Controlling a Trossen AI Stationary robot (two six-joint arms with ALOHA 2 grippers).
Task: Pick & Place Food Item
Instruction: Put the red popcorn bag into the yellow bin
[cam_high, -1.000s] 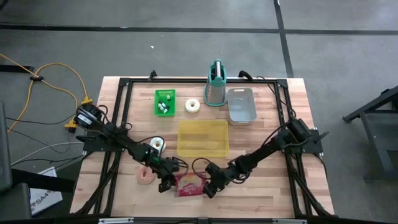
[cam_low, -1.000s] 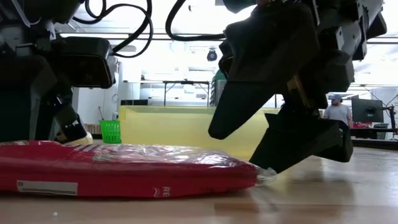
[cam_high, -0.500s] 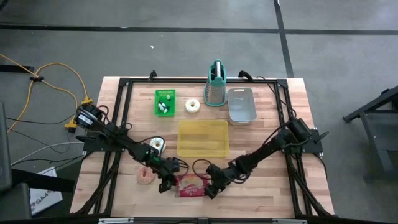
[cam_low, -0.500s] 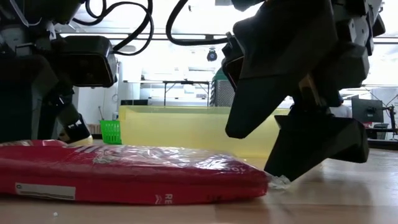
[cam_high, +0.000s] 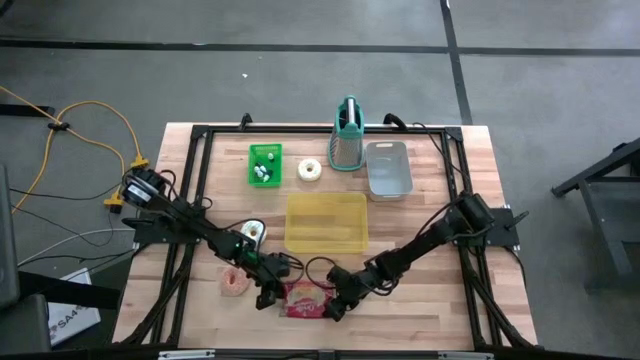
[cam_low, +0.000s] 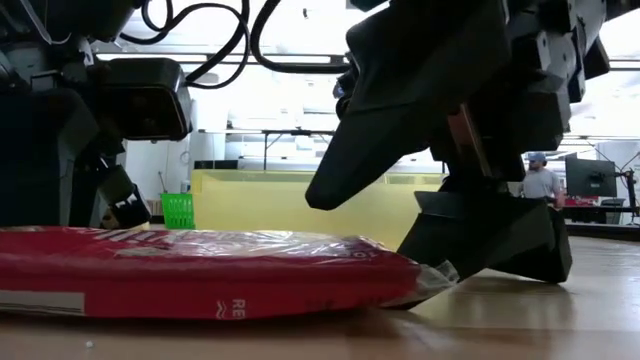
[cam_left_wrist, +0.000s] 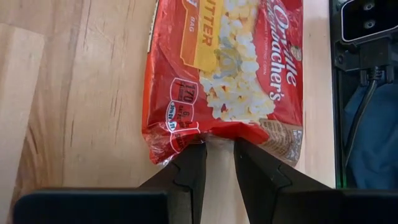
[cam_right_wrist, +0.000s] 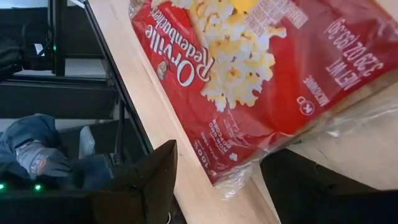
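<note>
The popcorn bag (cam_high: 306, 298) lies flat at the bench's (cam_high: 430, 310) near edge. My left hand (cam_left_wrist: 217, 149) pinches its crimped end; my right hand (cam_right_wrist: 214, 180) gapes at the other. Light, slippery film: hold the seams.

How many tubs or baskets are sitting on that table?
3: a small green basket at the far left, a grey tub at the far right, and a yellow tub mid-table. None looks hidden.
</note>
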